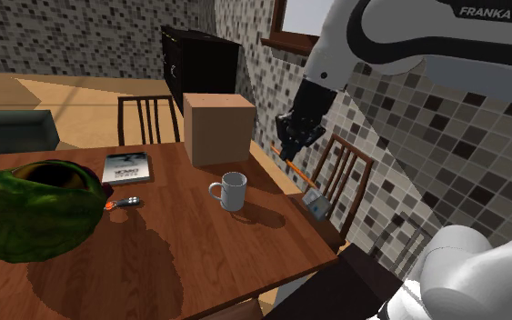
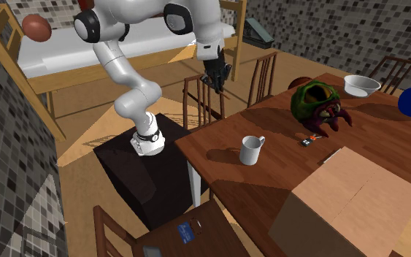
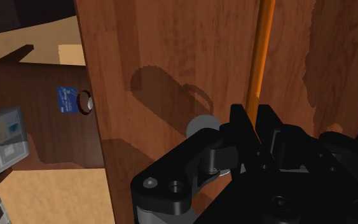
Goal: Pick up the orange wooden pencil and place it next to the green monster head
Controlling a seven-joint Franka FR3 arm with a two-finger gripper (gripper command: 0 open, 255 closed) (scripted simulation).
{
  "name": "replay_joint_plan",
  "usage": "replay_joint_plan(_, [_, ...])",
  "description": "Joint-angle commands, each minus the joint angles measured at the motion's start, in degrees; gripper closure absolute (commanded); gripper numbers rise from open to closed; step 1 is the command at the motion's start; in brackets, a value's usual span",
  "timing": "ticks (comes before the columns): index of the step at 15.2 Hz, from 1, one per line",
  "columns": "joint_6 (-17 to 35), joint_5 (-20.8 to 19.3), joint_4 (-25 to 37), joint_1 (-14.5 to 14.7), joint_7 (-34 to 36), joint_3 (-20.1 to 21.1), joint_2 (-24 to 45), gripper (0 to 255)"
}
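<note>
Pencil (image 3: 260,57) first, Ben: where is it?

Up in the air, Ann. The black pincer (image 3: 255,114) is closed on one end of it, and the long orange part sticks out past the fingers.

And the green monster head (image 1: 31,214)?

Way over at the far side of the worktop (image 1: 199,245), well apart from the pincer. A white mug (image 1: 233,191) and a big box (image 1: 219,127) are in between.

So what should it do?

I think it should carry the pencil high across, over the mug, so the long end does not knock it. Then go down slowly by the head and lay the pencil flat on bare wood, just beside the head, not on it. A little orange thing (image 1: 122,203) lies by the head too, so pick a spot away from that. It should let go only when the pencil is low, or it may roll.

How is the arm (image 2: 134,102) standing?

It goes up from the stand, bends over at the top, and comes down again. The pincer points down and hangs high over the worktop's edge, near a chair (image 1: 340,173)
</note>
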Motion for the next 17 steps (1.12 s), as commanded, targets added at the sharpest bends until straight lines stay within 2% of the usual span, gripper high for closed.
replay_joint_plan(1, [-1.42,-0.10,1.90,0.01,0.41,0.00,0.44,255])
replay_joint_plan(4, [-3.09,-0.25,4.04,-0.02,0.74,-0.12,0.88,255])
replay_joint_plan(11, [0.77,1.40,10.78,1.82,9.39,7.74,9.31,255])
replay_joint_plan(17, [3.35,0.06,19.16,2.91,17.37,14.38,18.55,255])
